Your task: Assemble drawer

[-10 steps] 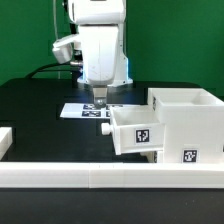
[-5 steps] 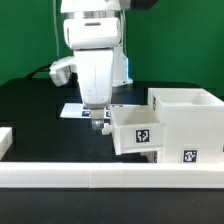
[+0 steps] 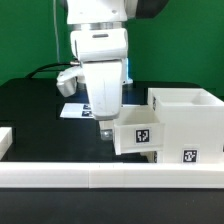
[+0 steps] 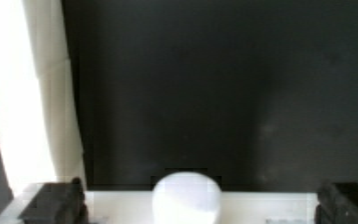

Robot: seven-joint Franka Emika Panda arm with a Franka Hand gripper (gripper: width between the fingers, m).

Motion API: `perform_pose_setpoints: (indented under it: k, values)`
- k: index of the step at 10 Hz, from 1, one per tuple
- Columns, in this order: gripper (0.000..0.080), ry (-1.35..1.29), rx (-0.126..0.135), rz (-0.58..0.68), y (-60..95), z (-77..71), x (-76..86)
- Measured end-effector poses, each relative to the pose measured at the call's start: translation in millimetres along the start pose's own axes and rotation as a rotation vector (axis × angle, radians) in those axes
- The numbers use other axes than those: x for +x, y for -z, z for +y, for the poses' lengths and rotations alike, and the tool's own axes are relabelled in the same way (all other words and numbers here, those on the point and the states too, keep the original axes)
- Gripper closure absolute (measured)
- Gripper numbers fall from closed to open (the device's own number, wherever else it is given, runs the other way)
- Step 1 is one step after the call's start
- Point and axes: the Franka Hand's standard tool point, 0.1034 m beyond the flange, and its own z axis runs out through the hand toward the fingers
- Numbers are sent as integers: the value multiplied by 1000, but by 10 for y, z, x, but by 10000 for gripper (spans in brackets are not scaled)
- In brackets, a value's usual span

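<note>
The drawer's big white housing (image 3: 186,122) stands at the exterior view's right with a tag on its front. A small white tray (image 3: 140,134) with a tag sits against its left side. My gripper (image 3: 106,129) hangs at the tray's left end and hides the knob there. In the wrist view the rounded white knob (image 4: 188,193) lies between my two dark fingers (image 4: 51,205), with a gap on each side. My gripper (image 4: 201,206) is open and holds nothing. The tray's white front (image 4: 123,205) runs behind the knob.
A long low white rail (image 3: 100,178) runs across the front, and also shows in the wrist view (image 4: 25,100). The marker board (image 3: 72,109) lies on the black table behind the arm. A white part (image 3: 5,140) is cut off at the left edge.
The arm has moved toward the exterior view's right and lower, from over the marker board to the tray's left end.
</note>
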Motion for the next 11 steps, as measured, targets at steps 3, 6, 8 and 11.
perform_pose_setpoints:
  k: [3,6,8,11]
  values:
    - [151,1,3,4,-29,-5,178]
    - [151,7,-3,17,-5,32,400]
    - [151,-1,-1,21,-11,31,512]
    - [151,-8,2,23,-27,23,612]
